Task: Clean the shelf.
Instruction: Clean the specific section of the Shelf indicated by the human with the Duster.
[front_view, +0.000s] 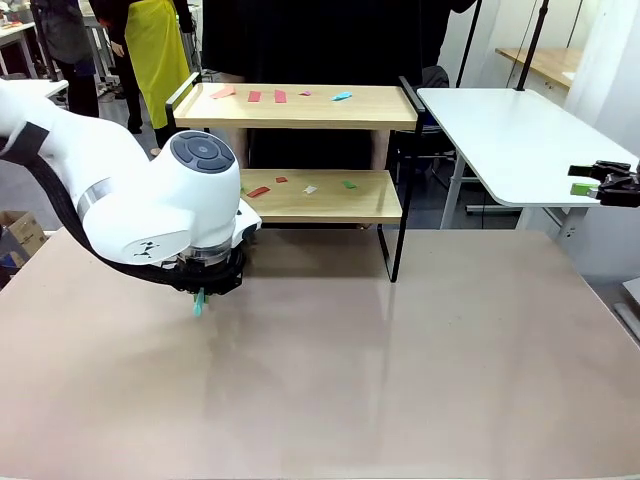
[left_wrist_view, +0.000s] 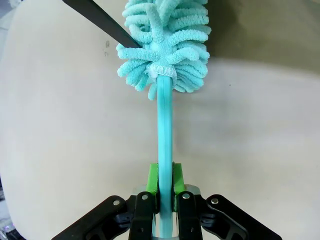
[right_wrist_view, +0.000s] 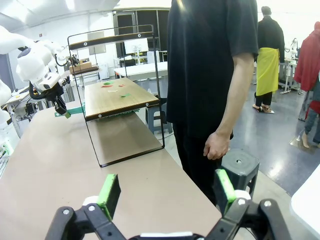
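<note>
Two light wooden boards in a thin black frame form the shelf (front_view: 330, 108). It stands at the far edge of the table (front_view: 420, 380), long axis running left to right, open front toward the robot. Coloured scraps (front_view: 259, 191) lie scattered on both boards. A person (right_wrist_view: 210, 75) stands behind the shelf. The left gripper (left_wrist_view: 165, 179), low over the table before the shelf's left end, is clamped on a teal duster (left_wrist_view: 167, 45). The right gripper (right_wrist_view: 165, 189) is spread wide.

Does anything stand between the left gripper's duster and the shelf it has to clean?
Nothing visible does. The left gripper, shut on the teal duster, hangs over bare table just in front of the shelf, at its lower board; the duster's head already reaches in under that board.
</note>
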